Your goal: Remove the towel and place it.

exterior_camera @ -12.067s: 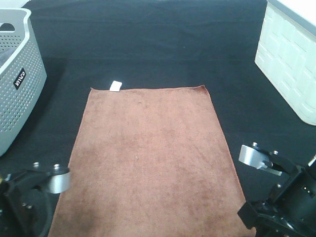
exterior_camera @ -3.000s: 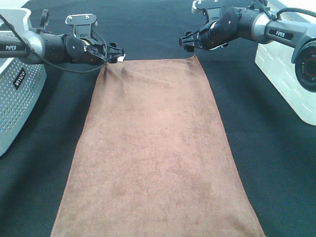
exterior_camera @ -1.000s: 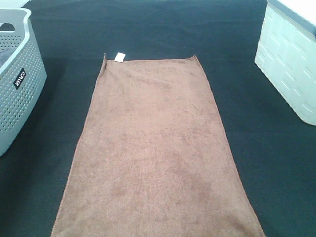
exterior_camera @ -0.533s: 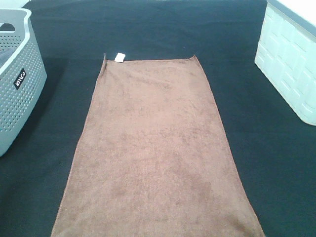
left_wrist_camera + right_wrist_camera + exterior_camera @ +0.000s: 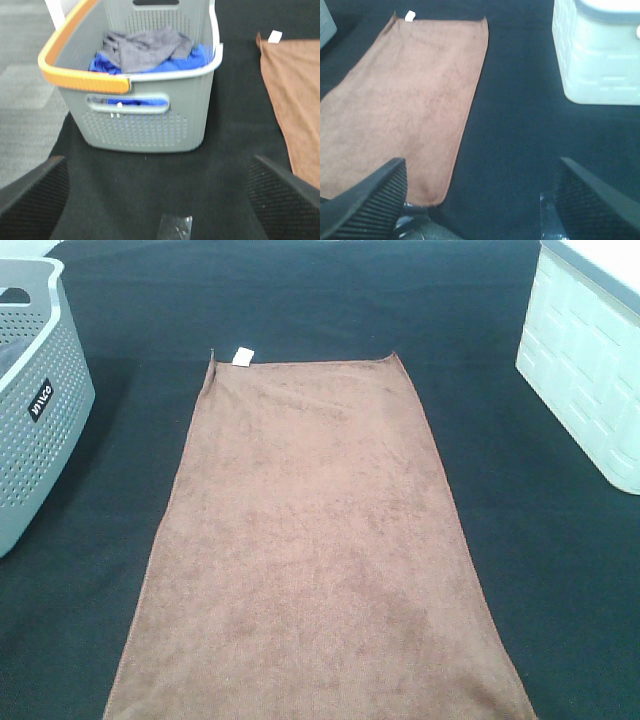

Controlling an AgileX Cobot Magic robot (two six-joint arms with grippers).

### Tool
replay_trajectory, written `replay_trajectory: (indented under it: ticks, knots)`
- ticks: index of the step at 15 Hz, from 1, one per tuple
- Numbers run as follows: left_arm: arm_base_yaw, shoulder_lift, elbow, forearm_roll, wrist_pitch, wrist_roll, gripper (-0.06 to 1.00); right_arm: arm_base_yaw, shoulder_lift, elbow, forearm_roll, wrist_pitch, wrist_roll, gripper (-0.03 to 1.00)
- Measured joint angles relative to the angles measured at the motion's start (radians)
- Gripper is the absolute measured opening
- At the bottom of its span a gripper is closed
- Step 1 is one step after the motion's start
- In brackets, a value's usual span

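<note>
Black cloth covers the table (image 5: 300, 300), and the towel (image 5: 310, 540) lies spread flat down its middle, its tagged corner (image 5: 240, 357) at the far left and its near edge running out of the overhead view. Three seconds ago both arms were at the far corners of the towel; now neither shows in the overhead view, and the towel has lain unmoved for the last second. That reads as a finished spread: the towel looks released and placed, with both arms drawn back to the near side.

From the wrist cameras, the left gripper (image 5: 160, 200) hangs with its fingers spread wide and nothing between them, facing the grey laundry basket (image 5: 145, 125) at the left, which holds grey and blue cloths. The right gripper (image 5: 480, 200) is likewise spread and empty, above the towel's near right corner, with the white container (image 5: 600, 60) at the far right.

My judgement is that the task is essentially complete.
</note>
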Motion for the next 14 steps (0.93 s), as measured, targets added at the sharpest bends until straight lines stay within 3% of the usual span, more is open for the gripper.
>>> replay_trajectory:
  ticks: [5,14]
  knots:
    - [0.0,-0.001,0.053,-0.083,0.006,0.068,0.9,0.0,0.0,0.149,-0.003,-0.131,-0.051,0.76]
    - [0.0,-0.001,0.053,-0.088,0.004,0.066,0.9,0.0,0.0,0.155,-0.014,-0.15,-0.051,0.76]
